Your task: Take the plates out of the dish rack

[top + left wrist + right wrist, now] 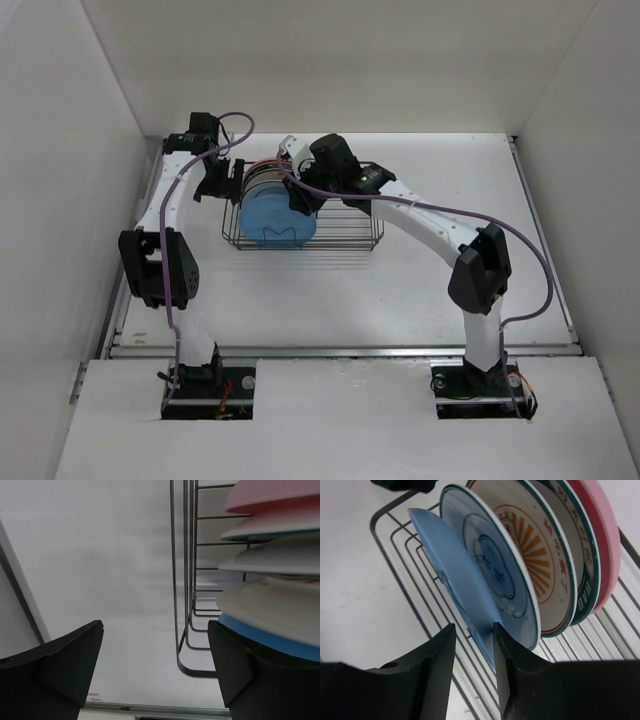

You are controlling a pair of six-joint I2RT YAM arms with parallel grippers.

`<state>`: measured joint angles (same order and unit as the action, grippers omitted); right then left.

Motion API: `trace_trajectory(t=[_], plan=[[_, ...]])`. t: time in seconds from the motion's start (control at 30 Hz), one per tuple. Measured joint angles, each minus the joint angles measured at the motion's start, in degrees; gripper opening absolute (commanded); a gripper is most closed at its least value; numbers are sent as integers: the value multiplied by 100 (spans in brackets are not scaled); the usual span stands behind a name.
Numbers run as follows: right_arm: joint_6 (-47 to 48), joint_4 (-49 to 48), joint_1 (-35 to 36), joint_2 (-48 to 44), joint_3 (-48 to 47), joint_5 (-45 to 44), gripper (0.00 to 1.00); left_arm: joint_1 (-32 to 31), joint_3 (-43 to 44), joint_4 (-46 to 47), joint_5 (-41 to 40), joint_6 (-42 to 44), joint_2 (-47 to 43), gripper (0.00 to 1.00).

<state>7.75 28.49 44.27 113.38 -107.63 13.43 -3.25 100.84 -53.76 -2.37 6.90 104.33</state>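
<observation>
Well, my right gripper (pixel 474 628) straddles the blue plate (pixel 445 565) at its rim, narrow, pinch unclear; left gripper (pixel 155 630) wide. Likely stiff, slick, breakable: clamp rim.

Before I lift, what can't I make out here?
Left wrist view: the plates run off the right edge; their seating in the dish rack is cut off.
Top view: the right arm covers most plates behind the blue plate; count unclear.
Right wrist view: whether the fingers of the right gripper pinch the blue plate; contact unclear.
</observation>
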Motion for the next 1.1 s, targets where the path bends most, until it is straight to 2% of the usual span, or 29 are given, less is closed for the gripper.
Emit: trace_trajectory(t=[0.03,0.13,0.2,0.27,0.3,0.33,0.4,0.47,0.5,0.6,0.7,0.83,1.0,1.1], plan=[[0,-22,0,31,0,-50,35,0,4,7,2,-26,122,82],[20,-164,13,181,-2,-385,29,0,4,-7,42,-103,481,78],[13,-238,2,238,-28,-575,32,4,7,20,24,-136,699,76],[-13,-243,33,238,-33,-737,33,63,7,35,28,-190,844,68],[-22,-238,52,238,-33,-852,32,76,7,4,44,-208,892,63],[-22,-240,105,243,-33,-1016,16,83,4,-13,61,-232,920,54],[87,-262,149,243,-33,-1220,0,83,2,-28,127,-269,927,43],[291,-264,153,243,-31,-1451,0,81,2,-22,181,-310,927,33],[323,-254,153,243,-28,-1508,0,76,2,-26,212,-330,927,21],[339,-260,195,168,-20,-1738,0,74,0,-52,269,-382,927,0],[323,-468,238,-118,260,-2048,0,74,0,-74,284,-444,929,0],[216,-826,229,-938,861,-2586,0,74,-11,-168,337,-533,951,0],[-201,-1443,173,-2159,914,-3071,0,79,-68,-214,345,-573,1005,0],[-682,-1637,-107,-2719,944,-3333,0,79,-68,-212,339,-612,1005,12]])
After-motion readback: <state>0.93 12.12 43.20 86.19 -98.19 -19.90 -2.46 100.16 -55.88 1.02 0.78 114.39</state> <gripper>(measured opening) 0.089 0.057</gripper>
